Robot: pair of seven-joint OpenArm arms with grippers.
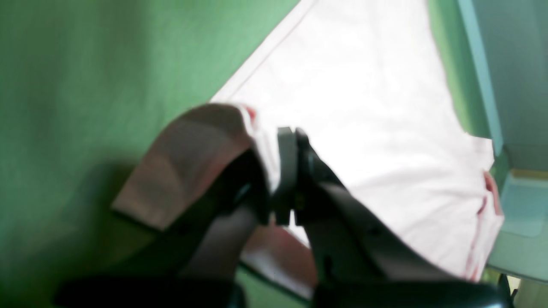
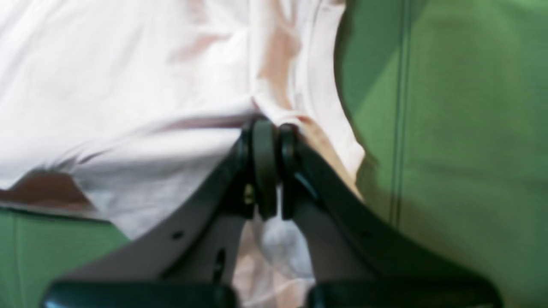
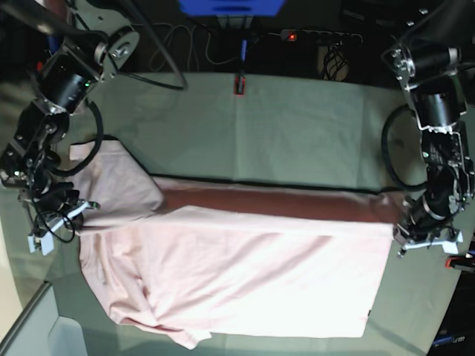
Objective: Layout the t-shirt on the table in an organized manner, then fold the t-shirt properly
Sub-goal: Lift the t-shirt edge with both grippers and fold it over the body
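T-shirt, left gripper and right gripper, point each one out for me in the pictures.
t-shirt (image 3: 252, 274): base view, middle of the spread pink body.
left gripper (image 1: 293, 141): left wrist view, between the shut fingertips.
right gripper (image 2: 275, 132): right wrist view, between fingertips pinching fabric.

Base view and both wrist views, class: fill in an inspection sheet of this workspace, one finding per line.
Surface: table covered in pale grey-green cloth, faintly creased.
Job's things: t-shirt, pale pink, spread across the near half, its far edge lifted as a fold between the two grippers; no lettering visible.
Clutter: nothing seen on the cloth.
Grippers: left gripper shut on the t-shirt's edge; right gripper shut on the t-shirt near a seam.
Cables: black cables behind the table; loops along both arms.
Surroundings: red clamp at the far edge; power strip behind.
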